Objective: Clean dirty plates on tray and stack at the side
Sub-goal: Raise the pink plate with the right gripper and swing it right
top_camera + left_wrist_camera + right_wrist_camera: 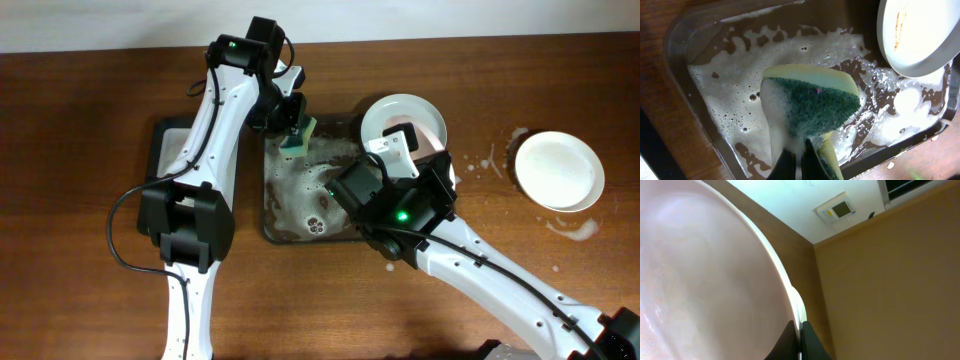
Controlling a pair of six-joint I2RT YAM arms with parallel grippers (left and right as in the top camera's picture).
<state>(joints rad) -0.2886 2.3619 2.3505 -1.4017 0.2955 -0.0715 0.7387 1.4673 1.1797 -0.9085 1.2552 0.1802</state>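
Observation:
The dark tray (275,225) sits mid-table, wet with white suds; it also shows in the left wrist view (685,35). My left gripper (296,130) is shut on a yellow-and-green sponge (812,102) and holds it over the tray's far left end. My right gripper (412,150) is shut on the rim of a white plate (392,112), held tilted above the tray's far right corner. That plate fills the right wrist view; another, resting at the tray's far right corner, shows orange smears in the left wrist view (920,30). A third white plate (558,170) lies on the table at the right.
A smaller dark tray (165,150) lies left of the big one, partly under my left arm. Suds and water drops (575,232) are spattered on the wood around the right plate.

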